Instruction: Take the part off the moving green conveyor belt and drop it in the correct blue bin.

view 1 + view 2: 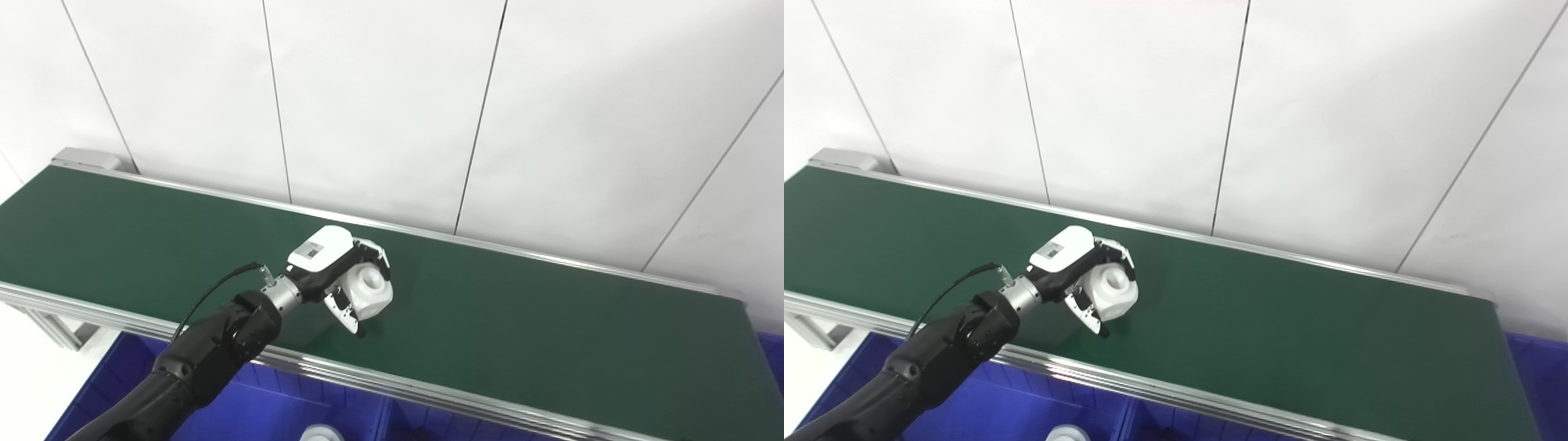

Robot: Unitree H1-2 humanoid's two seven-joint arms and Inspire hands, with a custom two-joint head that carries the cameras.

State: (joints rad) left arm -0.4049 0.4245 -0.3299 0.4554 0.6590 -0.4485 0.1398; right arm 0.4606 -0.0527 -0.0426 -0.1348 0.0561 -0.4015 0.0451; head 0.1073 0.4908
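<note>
A white blocky part (pixel 367 293) with a round boss on top is in my left hand's grasp at the green conveyor belt (pixel 520 312), about midway between its front and back edges. My left hand (pixel 335 269) reaches over the belt from the lower left and its fingers (pixel 375 252) curl around the part from behind while the thumb (pixel 343 309) presses its near side. The same grasp shows in the right eye view, with the hand (pixel 1077 266) wrapped on the part (pixel 1111 293). Whether the part is lifted off the belt is not clear. My right hand is out of sight.
Blue bins (pixel 269 410) stand below the belt's front rail, and a white part (pixel 321 433) lies in one of them. Another blue bin edge (pixel 772 355) shows at the far right. White wall panels rise behind the belt.
</note>
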